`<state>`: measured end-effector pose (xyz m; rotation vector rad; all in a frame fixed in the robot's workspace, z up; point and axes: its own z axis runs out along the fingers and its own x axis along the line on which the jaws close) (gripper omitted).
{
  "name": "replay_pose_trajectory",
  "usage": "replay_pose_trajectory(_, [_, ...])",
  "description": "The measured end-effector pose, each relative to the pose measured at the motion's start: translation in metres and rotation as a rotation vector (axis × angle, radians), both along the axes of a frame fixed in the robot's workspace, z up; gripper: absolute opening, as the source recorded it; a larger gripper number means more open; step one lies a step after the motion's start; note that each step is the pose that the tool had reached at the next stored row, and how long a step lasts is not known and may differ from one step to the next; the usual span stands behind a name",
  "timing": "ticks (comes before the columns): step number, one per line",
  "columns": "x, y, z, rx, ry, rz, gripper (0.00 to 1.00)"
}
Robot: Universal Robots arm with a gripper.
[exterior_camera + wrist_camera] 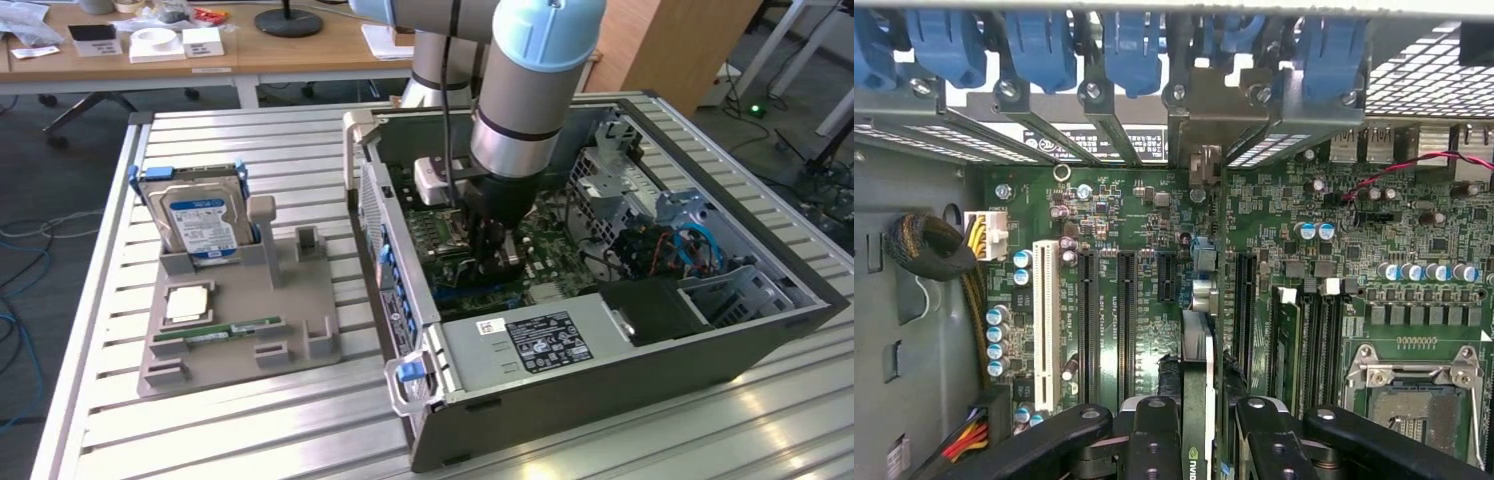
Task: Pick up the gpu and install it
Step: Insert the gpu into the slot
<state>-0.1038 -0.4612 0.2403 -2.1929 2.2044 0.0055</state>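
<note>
**Black card held on edge over the green motherboard**

Green circuit board filled the floor of the open computer case (747, 330), and the gripper (1199, 440) hung directly above it with its black fingers (1154, 440) closed on the gpu (1197, 400). The card stood edge-on between the two fingers, its thin pale edge running away from the wrist toward the row of black expansion slots (1124, 310). A sliver of green logo showed on the card near the fingertips, enough of it to read as NVIDIA.

In the exterior view the arm (527, 90) reached down into the case, and the gripper (491, 245) sat low inside it, just above the motherboard (561, 270); the card itself was hard to make out there.

Readable writing was scarce. A white-bordered black label (541, 340) lay on the power supply housing at the case's near corner, its print too small to read. The hard drive (200, 220) stood upright in the grey holder (240, 330) on the exterior view's left, well apart from the case, carrying a blue-and-white label whose text could not be read. A green RAM stick (220, 332) lay flat in the same holder, in front of the drive.

Blue retention clips (1134, 50) lined the case's rear bracket row, beyond the slots.
</note>
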Motion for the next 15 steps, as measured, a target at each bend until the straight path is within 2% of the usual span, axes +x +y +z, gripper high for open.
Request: replay_pose_trajectory(15, [-0.0002, 0.0000, -0.0003, -0.0002, 0.0002, 0.000, 0.26])
